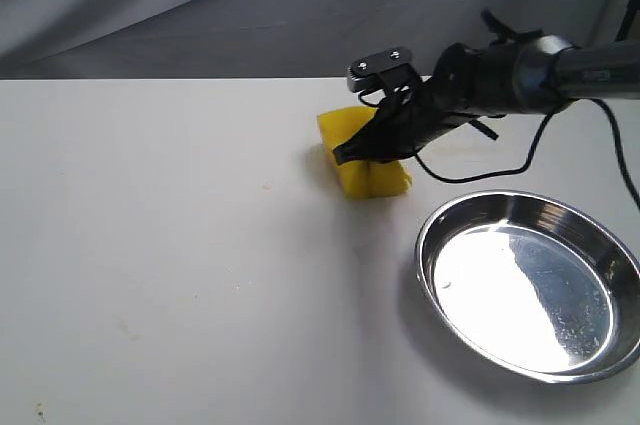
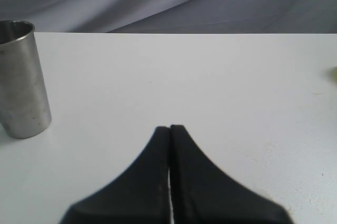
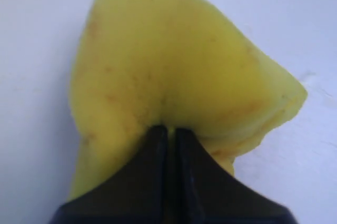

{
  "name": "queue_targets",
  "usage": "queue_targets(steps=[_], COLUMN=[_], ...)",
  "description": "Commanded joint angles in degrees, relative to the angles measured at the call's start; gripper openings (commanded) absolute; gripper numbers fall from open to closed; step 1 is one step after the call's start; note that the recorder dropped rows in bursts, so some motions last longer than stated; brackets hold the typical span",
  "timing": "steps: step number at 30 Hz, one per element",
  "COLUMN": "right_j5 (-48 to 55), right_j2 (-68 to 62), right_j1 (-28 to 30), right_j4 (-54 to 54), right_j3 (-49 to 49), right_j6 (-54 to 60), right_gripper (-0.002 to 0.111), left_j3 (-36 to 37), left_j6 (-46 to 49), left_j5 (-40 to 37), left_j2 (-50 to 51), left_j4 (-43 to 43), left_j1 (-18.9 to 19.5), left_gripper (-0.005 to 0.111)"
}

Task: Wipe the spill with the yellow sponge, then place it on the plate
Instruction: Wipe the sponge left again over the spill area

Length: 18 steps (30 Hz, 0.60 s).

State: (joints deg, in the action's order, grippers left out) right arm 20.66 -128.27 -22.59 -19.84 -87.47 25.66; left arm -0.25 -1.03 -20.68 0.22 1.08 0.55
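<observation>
On the exterior view I have the right arm reaching in from the right side, and its gripper (image 1: 348,153) is clamped onto the yellow sponge (image 1: 380,179), coming down on it from above and from the right. The sponge sits near the middle of the white table (image 1: 180,245), towards the far edge, and its lower edge looks to be touching the surface. The plate (image 1: 520,290) lies nearer the camera and to the right of the sponge, apart from it, with nothing on it. A grey cloth (image 1: 200,5) hangs behind the table. On the left wrist view I see the left gripper (image 2: 169,128) with its two fingers pressed together and nothing between them, held over bare table (image 2: 237,87). A steel cup (image 2: 21,81) stands upright off to one side of it, and a thin yellow sliver (image 2: 335,74) at the picture's edge may be the sponge, though I cannot be sure. On the right wrist view the right gripper (image 3: 169,129) is closed tight on the sponge (image 3: 174,60). The foam is pinched into a crease right at the fingertips and fans out beyond them, with brownish marks on its face and white table (image 3: 42,34) around it.
</observation>
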Motion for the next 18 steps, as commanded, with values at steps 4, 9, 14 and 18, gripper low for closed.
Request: queue_targets(steps=[4, 9, 14, 18], right_j5=[1.9, 2.2, 3.8, 4.6], right_j2=[-2.1, -2.1, -2.1, -2.1], right_j1=[-9.0, -13.6, -17.5, -20.4], right_j4=[-1.7, -1.9, -2.2, -2.3], right_j3=[0.7, 0.7, 0.7, 0.7], right_j6=[1.5, 2.6, 4.5, 5.9], right_gripper=[0.0, 0.0, 0.0, 0.0], left_j3=[0.3, 0.3, 0.3, 0.3], left_j6=[-0.1, -0.1, -0.1, -0.1], left_j5=[0.7, 0.7, 0.7, 0.7], left_j2=[-0.2, -0.2, -0.2, -0.2], left_j4=[0.2, 0.2, 0.2, 0.2], left_j1=[0.0, 0.0, 0.0, 0.0], left_gripper=[0.0, 0.0, 0.0, 0.0])
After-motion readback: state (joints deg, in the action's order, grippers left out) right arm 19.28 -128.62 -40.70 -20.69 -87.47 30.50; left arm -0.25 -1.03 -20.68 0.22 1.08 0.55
